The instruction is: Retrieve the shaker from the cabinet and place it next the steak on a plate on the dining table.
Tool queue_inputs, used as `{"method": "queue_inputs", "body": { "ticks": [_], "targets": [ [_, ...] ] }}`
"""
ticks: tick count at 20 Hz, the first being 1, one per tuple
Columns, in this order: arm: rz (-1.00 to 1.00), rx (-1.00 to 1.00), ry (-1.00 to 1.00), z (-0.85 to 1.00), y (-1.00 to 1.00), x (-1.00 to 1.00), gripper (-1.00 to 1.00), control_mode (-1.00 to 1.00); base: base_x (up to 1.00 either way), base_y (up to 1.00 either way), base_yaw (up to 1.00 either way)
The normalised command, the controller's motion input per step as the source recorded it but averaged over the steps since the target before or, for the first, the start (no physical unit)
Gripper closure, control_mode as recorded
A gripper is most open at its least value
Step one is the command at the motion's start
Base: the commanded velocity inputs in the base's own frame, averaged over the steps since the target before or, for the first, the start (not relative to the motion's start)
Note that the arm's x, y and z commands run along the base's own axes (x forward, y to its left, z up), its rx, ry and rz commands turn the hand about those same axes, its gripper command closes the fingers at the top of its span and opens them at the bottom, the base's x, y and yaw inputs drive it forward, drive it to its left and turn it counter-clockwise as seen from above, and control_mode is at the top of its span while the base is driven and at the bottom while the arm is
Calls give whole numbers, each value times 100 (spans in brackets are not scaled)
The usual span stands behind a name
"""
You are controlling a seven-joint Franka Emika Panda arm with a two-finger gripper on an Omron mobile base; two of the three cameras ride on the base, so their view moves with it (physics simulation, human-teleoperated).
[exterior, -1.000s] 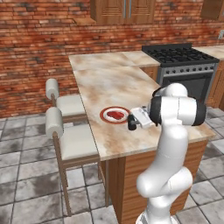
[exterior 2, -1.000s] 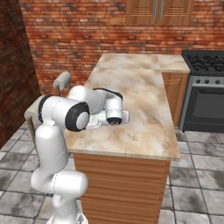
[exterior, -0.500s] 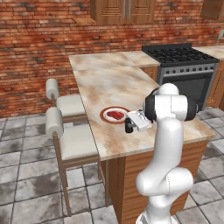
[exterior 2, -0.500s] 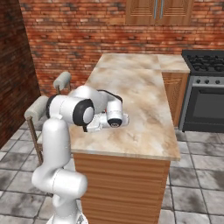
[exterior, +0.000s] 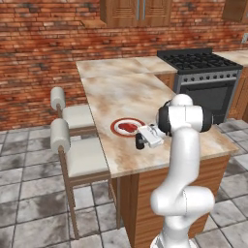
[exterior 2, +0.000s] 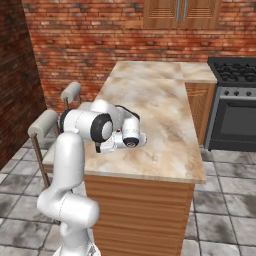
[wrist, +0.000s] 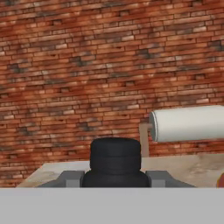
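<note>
On the dining table lies the round red-rimmed plate with the reddish steak on it. My gripper is shut on the small black shaker, holding it low over the tabletop just beside the plate's near right rim. Whether the shaker touches the stone I cannot tell. In the hand view the shaker stands upright between my fingertips, and a sliver of the plate shows at the right edge. From the right base view my hand hangs over the table.
Two white-cushioned stools stand along the island's left side; one's roll-shaped backrest lies ahead of the hand. A stove is at the back right, the wooden wall cabinet on the brick wall.
The hand has moved the shaker a little down and toward the table's near edge, closer to the tabletop beside the plate. The grip has stayed shut.
</note>
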Motion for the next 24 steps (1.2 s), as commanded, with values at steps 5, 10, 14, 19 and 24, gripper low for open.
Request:
{"method": "queue_inputs", "body": {
  "ticks": [5,10,14,19,24],
  "targets": [
    [0,0,-1,-15,5,17,100,-100,0,0,0],
    [0,0,-2,0,6,25,100,-100,0,0,0],
    [0,0,-1,0,3,30,100,-100,0,0,0],
    [0,0,-6,-18,0,27,100,-100,0,0,0],
    [0,0,-5,-27,0,37,100,-100,0,0,0]
  ]
}}
